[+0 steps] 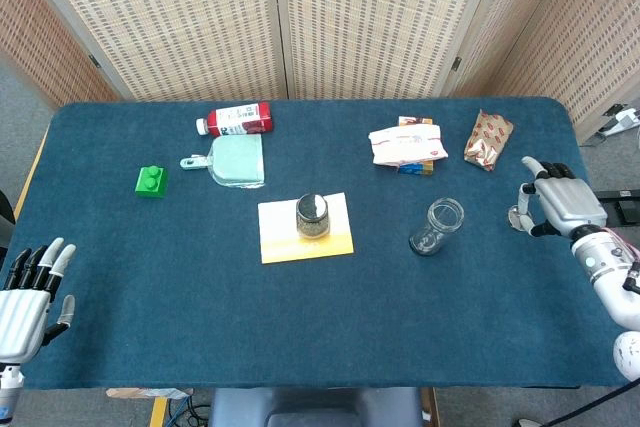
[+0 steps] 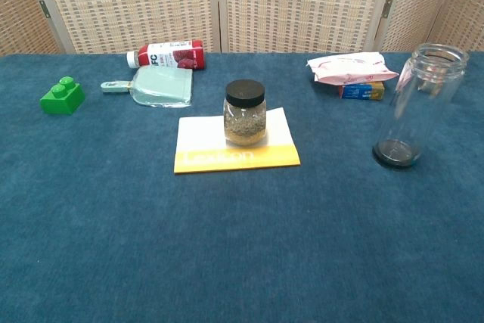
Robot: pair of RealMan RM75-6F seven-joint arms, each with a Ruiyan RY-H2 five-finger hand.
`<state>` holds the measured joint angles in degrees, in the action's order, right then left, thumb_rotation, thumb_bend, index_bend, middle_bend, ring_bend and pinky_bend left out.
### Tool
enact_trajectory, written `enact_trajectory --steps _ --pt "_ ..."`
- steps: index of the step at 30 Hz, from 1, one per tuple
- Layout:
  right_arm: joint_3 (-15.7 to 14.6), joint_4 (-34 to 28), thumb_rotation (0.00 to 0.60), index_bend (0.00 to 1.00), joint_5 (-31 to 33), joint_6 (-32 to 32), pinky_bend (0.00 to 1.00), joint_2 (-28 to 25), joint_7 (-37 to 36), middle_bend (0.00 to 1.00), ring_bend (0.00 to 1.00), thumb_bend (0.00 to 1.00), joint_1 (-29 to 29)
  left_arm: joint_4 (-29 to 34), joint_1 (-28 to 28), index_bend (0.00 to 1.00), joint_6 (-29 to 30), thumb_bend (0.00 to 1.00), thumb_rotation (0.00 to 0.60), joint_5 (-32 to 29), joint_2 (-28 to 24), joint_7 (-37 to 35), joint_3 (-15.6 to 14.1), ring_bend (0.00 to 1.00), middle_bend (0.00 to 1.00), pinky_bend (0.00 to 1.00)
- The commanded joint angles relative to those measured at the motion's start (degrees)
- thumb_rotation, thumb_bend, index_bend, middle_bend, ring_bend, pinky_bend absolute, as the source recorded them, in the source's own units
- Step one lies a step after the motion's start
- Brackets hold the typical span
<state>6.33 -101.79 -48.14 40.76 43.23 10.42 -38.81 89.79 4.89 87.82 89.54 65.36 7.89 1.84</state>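
Observation:
My right hand [image 1: 556, 208] hovers over the table's right edge, holding a round lid between thumb and finger, a short way right of an empty clear glass jar [image 1: 437, 226] [image 2: 417, 107] that stands upright without a lid. My left hand [image 1: 30, 296] is at the front left corner, empty with fingers spread, far from every object. In the middle, a black-lidded jar of grains [image 1: 312, 215] [image 2: 245, 113] stands on a yellow and white card [image 1: 305, 230] [image 2: 234, 153]. Neither hand shows in the chest view.
At the back left lie a red bottle [image 1: 236, 119], a pale green dustpan [image 1: 233, 161] and a green toy block [image 1: 151, 180]. At the back right are a white pouch on a small box [image 1: 405, 145] and a brown snack packet [image 1: 488, 139]. Woven screens stand behind.

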Motion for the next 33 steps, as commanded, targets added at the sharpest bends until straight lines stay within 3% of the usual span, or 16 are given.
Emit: enact_trajectory --steps 1,17,33 --pt "1.0 -2.81 0.6 0.63 1.67 0.27 0.0 -1.46 1.59 0.0 0.0 0.44 -1.82 0.07 0.05 0.0 0.07 0.5 0.6 0.05 -0.05 -0.23 0.06 0.0 0.0 0.0" --pt "1.13 -7.88 0.6 0.63 12.23 0.62 0.0 0.24 11.76 0.0 0.0 0.44 -12.8 0.87 -0.48 0.0 1.42 0.5 0.6 1.17 -0.86 -0.88 -0.34 0.0 0.0 0.0" --pt "-0.8 -10.31 0.6 0.64 17.25 2.89 0.0 2.33 16.22 0.0 0.0 0.44 -17.88 1.23 -0.84 0.0 2.18 0.5 0.6 1.8 -1.2 -1.13 -0.51 0.0 0.0 0.0"
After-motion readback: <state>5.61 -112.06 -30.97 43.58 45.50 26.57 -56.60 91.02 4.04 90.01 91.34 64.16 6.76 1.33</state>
